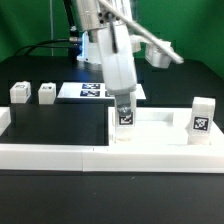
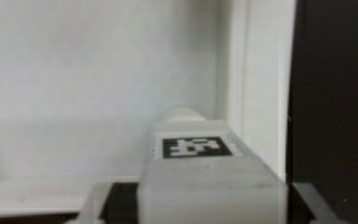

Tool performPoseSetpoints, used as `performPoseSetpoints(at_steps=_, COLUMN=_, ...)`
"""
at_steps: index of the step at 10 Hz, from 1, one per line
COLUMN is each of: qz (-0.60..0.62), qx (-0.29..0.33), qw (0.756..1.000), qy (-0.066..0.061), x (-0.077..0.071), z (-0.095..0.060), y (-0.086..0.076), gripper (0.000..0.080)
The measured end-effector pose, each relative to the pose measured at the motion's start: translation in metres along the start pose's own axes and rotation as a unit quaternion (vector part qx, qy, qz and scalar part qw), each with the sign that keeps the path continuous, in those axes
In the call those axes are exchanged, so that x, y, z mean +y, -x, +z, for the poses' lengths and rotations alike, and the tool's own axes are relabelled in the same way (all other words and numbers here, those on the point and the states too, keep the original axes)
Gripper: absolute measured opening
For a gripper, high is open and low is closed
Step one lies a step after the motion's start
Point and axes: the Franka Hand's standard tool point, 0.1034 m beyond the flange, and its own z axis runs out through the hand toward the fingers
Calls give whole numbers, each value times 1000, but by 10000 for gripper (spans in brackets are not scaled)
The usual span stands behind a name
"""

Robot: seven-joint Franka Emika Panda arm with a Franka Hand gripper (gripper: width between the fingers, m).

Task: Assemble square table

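The white square tabletop (image 1: 160, 128) lies rim up on the black table, on the exterior view's right. One white tagged leg (image 1: 201, 115) stands upright at its right end. My gripper (image 1: 124, 98) is shut on another tagged leg (image 1: 125, 113), held upright at the tabletop's left corner. Whether its lower end touches the tabletop I cannot tell. In the wrist view this leg (image 2: 197, 160) fills the space between my fingers (image 2: 98, 204), with the tabletop's floor (image 2: 87, 90) and rim (image 2: 256, 90) behind it. Two more legs (image 1: 20, 92) (image 1: 46, 92) lie loose at the far left.
The marker board (image 1: 92, 91) lies flat behind the arm. A long low white border rail (image 1: 110, 157) runs along the front, with a short side piece (image 1: 5, 120) on the exterior view's left. Black table (image 1: 60, 120) shows between the rail and the loose legs.
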Motion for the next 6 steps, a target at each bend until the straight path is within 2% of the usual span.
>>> performPoseSetpoints(at_steps=1, qz=0, qx=0, qw=1000, qy=1, x=1, z=1, y=0, gripper=370)
performPoseSetpoints(at_steps=2, qz=-9, qx=0, qw=1000, qy=1, x=1, z=1, y=0, gripper=370)
performPoseSetpoints(at_steps=4, qz=-21, qx=0, qw=1000, qy=2, x=2, z=3, y=0, gripper=618)
performPoseSetpoints(at_steps=5, qz=-105, qx=2, qw=994, qy=13, x=4, z=4, y=1, gripper=640)
performPoseSetpoints(at_steps=6, qz=-203, qx=-1, qw=979, qy=29, x=5, z=4, y=4, gripper=640)
